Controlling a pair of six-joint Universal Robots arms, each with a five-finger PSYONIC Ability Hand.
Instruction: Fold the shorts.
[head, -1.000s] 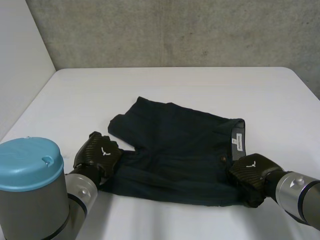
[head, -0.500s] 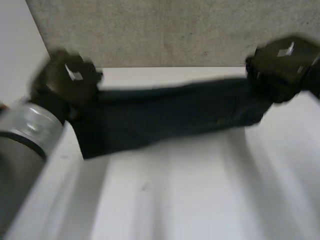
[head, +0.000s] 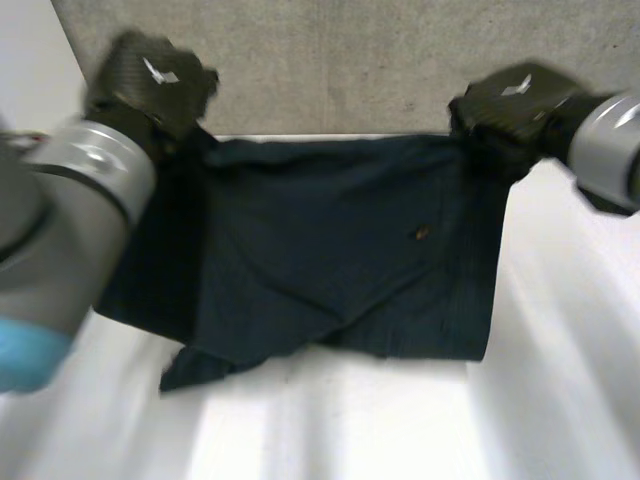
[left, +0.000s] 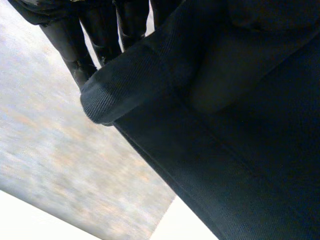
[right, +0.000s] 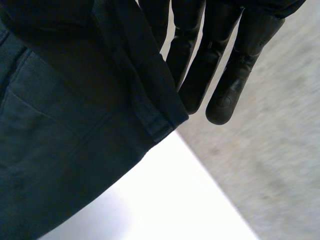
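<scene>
Holding shorts (head: 330, 250) up, spread wide between both hands, in front of the grey wall (head: 340, 60) and above the white table (head: 350, 430). Gripped at one upper corner by left hand (head: 150, 80) and at the other upper corner by right hand (head: 510, 100).

Left wrist view: fingers (left: 72, 52) near straight, reaching past a rolled hem edge, with cloth bunched across the palm. Thumb hidden behind fabric, so pinch point itself not visible.

Right wrist view: fingers (right: 232, 75) also close to straight, side by side, tips poking out beyond the waistband corner. Cloth lying over the palm side and held there, thumb again covered.

Hanging fairly flat, with a small brown button (head: 421, 233) toward the right-hand side. Lower edge uneven, with one leg tip drooping lowest below the left hand, down at the table. Cannot tell if touching.
</scene>
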